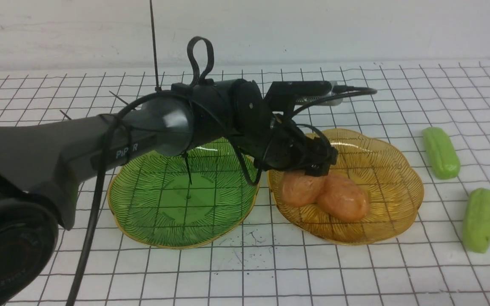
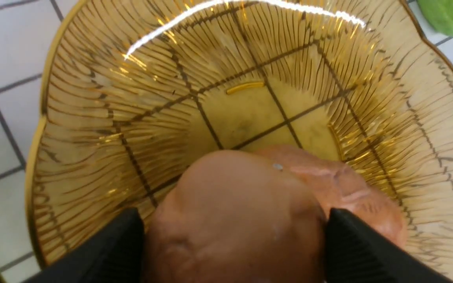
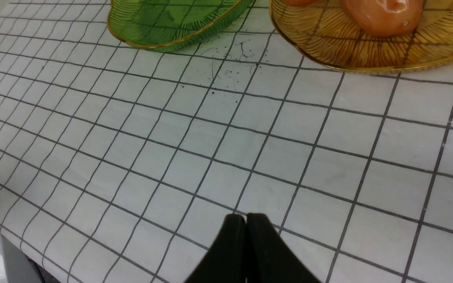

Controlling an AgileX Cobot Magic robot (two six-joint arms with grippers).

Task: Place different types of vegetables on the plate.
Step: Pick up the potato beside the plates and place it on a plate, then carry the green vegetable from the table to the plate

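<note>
Two orange-brown potatoes lie side by side in the amber plate [image 1: 398,212]. My left gripper [image 1: 316,166] is down over the plate's left part, open at the left potato [image 1: 299,189]. In the left wrist view its black fingers [image 2: 348,239] stand open at both sides of that potato [image 2: 230,184]; the second potato [image 2: 360,196] lies just beyond, touching it. That second potato also shows in the front view [image 1: 343,200]. Two light green cucumbers [image 1: 440,152] [image 1: 480,219] lie on the table right of the amber plate. My right gripper [image 3: 246,217] is shut and empty, well above bare table.
An empty green plate [image 1: 177,204] sits left of the amber one, their rims nearly touching. My left arm reaches across above the green plate. The table has a white gridded cover. The right wrist view shows the green plate [image 3: 163,23] and the amber plate [image 3: 368,55] ahead.
</note>
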